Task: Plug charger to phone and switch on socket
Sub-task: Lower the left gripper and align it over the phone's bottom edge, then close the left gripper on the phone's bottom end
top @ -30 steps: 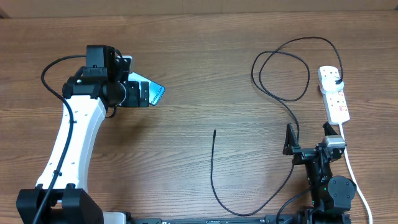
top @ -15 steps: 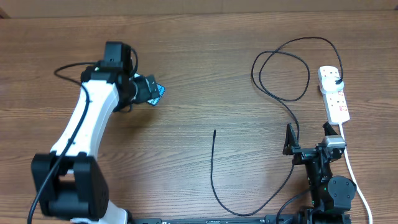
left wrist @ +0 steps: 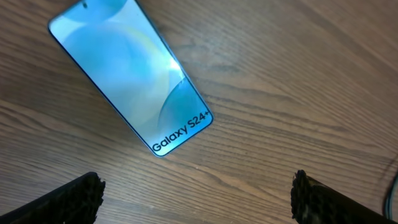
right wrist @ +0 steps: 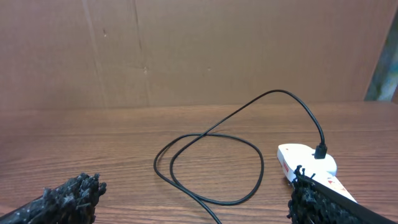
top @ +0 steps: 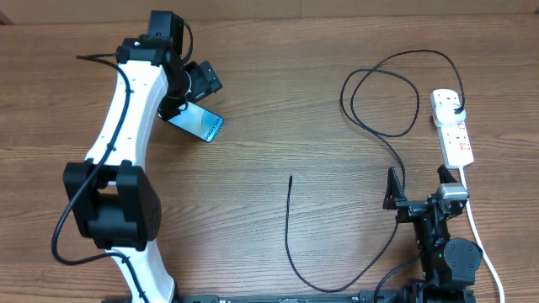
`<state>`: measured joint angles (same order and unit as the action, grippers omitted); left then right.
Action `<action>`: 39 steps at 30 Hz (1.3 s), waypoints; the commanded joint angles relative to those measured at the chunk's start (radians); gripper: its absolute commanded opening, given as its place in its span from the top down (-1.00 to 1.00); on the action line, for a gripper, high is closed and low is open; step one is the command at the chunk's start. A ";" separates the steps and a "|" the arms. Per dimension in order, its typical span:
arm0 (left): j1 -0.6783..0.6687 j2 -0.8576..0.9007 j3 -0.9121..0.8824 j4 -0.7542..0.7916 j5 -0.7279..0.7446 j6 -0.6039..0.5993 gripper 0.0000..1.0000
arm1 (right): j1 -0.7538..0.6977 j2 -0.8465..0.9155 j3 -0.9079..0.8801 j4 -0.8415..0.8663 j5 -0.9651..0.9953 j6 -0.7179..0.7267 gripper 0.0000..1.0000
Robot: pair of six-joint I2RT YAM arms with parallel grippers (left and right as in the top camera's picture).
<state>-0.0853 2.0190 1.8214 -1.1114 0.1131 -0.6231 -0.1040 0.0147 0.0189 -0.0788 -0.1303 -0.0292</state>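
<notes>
The desk (top: 253, 168) was brown wood-grain board, and behind its far edge stood a plain brown panel wall (right wrist: 186, 50). The phone (left wrist: 130, 74) lay flat and slantwise near the far left corner, its pale blue screen lit and facing up, with "Galaxy S24+" printed at its nearer end. The socket (top: 453, 135) lay along the right edge toward the far corner, and its white cord (top: 476, 227) trailed back to the near edge. The charger (top: 287, 219) was plugged into the socket's far end. From there it looped over the right half of the desk, swept along the near edge and ended with its tip bare near the middle, well apart from the phone.

The left claw (left wrist: 199, 196) hung over the phone with its jaws spread as wide as they went, gripping nothing. The phone sat just beyond the fingertips, not between them. The right claw (right wrist: 196, 199) hung well above the desk by the near right corner, facing the socket, equally wide and empty. The cable ran close past it; contact could not be judged.
</notes>
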 commanded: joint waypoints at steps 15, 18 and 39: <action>0.007 0.018 0.025 0.002 0.007 -0.200 -1.00 | -0.001 -0.012 -0.011 0.006 0.005 0.002 -1.00; 0.020 0.018 0.027 0.002 0.012 -0.269 -1.00 | -0.001 -0.012 -0.011 0.006 0.005 0.002 -1.00; 0.074 0.040 0.038 -0.003 -0.034 -0.425 -1.00 | -0.001 -0.012 -0.011 0.006 0.005 0.002 -1.00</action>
<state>-0.0132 2.0315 1.8267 -1.1187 0.1081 -1.0119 -0.1043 0.0147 0.0189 -0.0784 -0.1303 -0.0299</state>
